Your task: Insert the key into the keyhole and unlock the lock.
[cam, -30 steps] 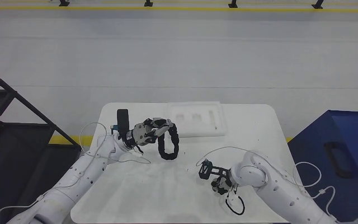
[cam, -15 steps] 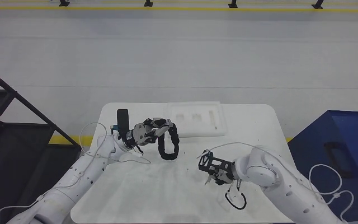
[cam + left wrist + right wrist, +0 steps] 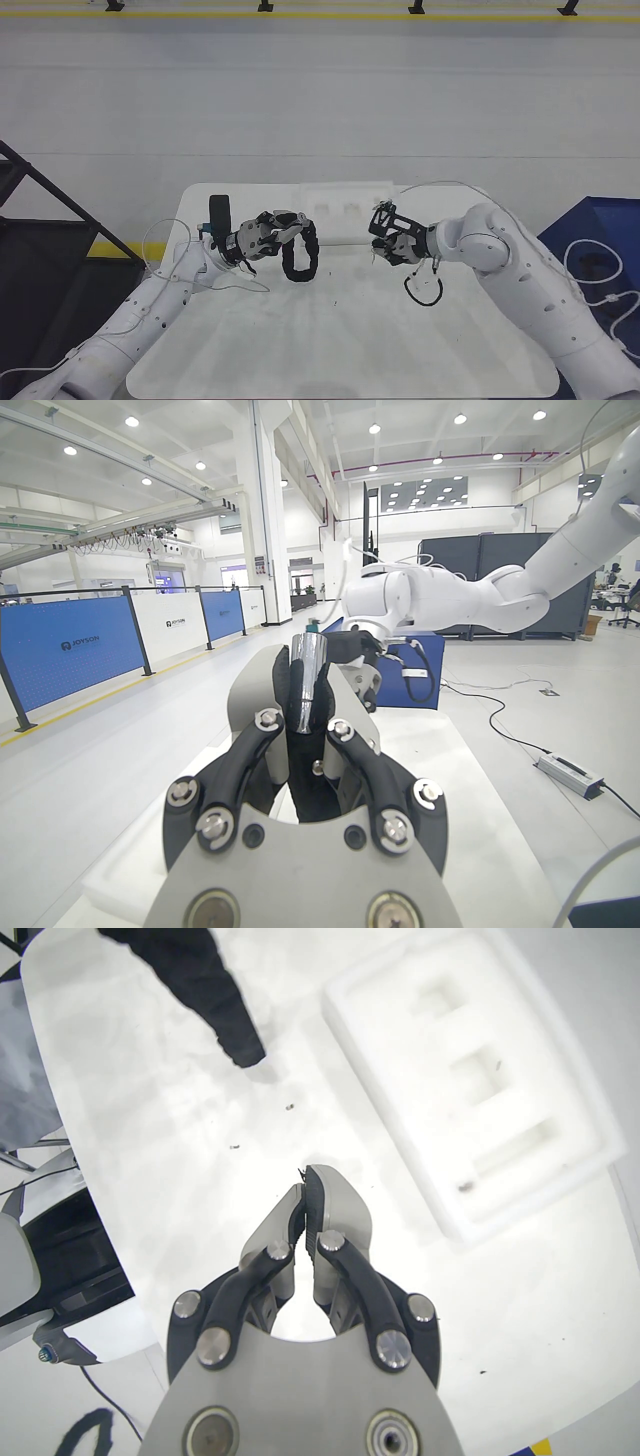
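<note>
Left fingers [image 3: 248, 700] clamp the lock [image 3: 306, 680] above the surface's [image 3: 330, 340] far-left part; right fingers [image 3: 345, 1208], pinched tight beside the foam tray [image 3: 350, 212] with any key too small to see, should align squarely with its chrome end before pushing.

Factory-style lab hall, high ceiling lights [image 3: 131, 421], blue barrier panels [image 3: 55, 650], yellow floor line [image 3: 320, 14]
</note>
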{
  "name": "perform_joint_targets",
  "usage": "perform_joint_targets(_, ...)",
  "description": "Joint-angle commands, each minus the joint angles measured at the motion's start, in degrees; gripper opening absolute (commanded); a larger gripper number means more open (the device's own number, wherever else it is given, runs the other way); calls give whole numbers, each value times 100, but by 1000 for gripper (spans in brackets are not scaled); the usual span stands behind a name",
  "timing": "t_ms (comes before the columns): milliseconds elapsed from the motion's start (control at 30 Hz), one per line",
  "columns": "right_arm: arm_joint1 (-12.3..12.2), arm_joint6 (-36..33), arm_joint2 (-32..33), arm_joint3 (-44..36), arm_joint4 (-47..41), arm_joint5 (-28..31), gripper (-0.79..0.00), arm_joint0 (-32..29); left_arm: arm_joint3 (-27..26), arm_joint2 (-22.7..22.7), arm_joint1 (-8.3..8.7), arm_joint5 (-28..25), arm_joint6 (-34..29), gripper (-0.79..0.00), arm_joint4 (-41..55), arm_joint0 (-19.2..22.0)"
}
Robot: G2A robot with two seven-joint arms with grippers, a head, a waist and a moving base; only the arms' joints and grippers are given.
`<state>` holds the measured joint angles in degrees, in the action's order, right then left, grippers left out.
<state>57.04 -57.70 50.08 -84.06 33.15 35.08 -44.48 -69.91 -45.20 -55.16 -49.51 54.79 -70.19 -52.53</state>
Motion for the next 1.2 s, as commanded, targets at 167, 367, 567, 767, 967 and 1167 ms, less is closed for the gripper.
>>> perform_joint_targets(167, 292, 258, -444, 1323, -279, 57, -785, 873, 0, 0, 0, 0, 0, -785, 0, 0)
perform_joint_targets(367, 574, 458, -843, 2430, -453, 171, -785, 1415, 0, 0, 0, 0, 0, -785, 0, 0)
perform_joint_targets(567, 860, 694, -1195, 3350, -499, 181, -785, 1770, 0, 0, 0, 0, 0, -785, 0, 0)
perform_joint_targets(767, 1119, 945, -1449, 4099, -513, 221, -785, 1976, 0, 0, 0, 0, 0, -785, 0, 0)
perform_joint_targets(967, 1314, 1318, -1591, 4572, -404, 190, -785, 2088, 0, 0, 0, 0, 0, -785, 0, 0)
perform_joint_targets(1167, 1448, 1557, -1637, 4867, -364, 74, -785, 2136, 0, 0, 0, 0, 0, -785, 0, 0)
